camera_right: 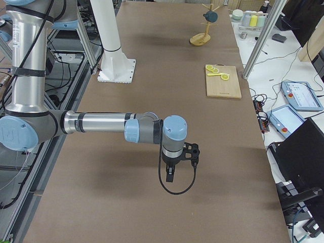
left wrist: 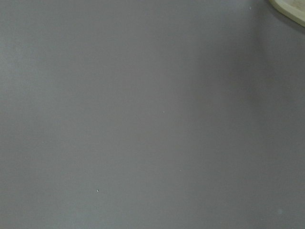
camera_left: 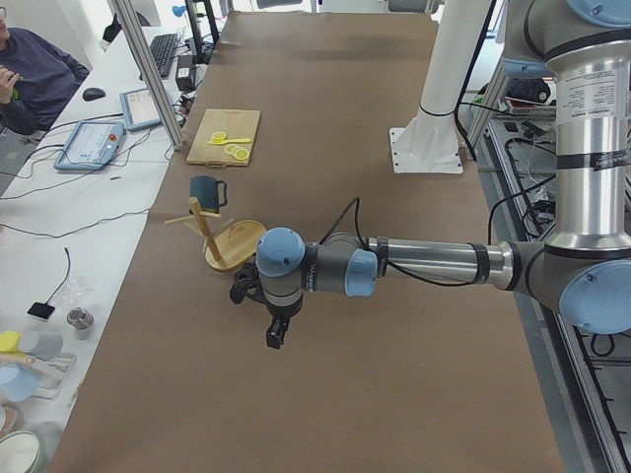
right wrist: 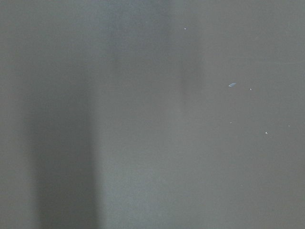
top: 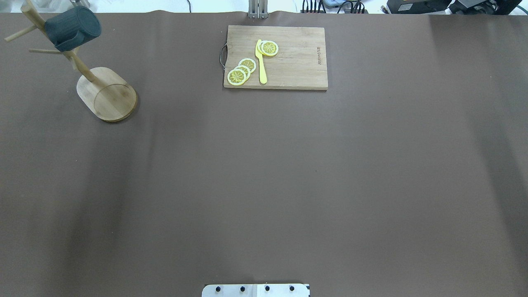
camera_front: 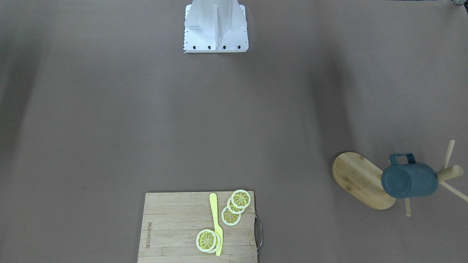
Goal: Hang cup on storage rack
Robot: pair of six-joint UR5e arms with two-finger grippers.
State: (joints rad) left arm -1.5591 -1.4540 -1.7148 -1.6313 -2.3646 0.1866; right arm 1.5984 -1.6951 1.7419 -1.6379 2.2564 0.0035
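Note:
The dark teal-blue cup (camera_front: 409, 180) hangs with its mouth over a peg of the bamboo storage rack (camera_front: 360, 179), off the table. Both show at the overhead view's far left, cup (top: 72, 28) and rack (top: 107, 95), and in the left side view, cup (camera_left: 207, 190) and rack (camera_left: 235, 244). My left gripper (camera_left: 277, 337) shows only in the left side view, pointing down over the table, near the rack base and apart from it. My right gripper (camera_right: 170, 175) shows only in the right side view, far from the rack (camera_right: 200, 39). I cannot tell whether either is open or shut.
A rectangular wooden cutting board (top: 288, 62) with lemon slices (top: 241, 71) and a yellow knife (top: 261, 62) lies at the table's far edge. The white robot pedestal (camera_front: 215, 27) stands at the near edge. A corner of the rack base (left wrist: 290, 7) shows in the left wrist view.

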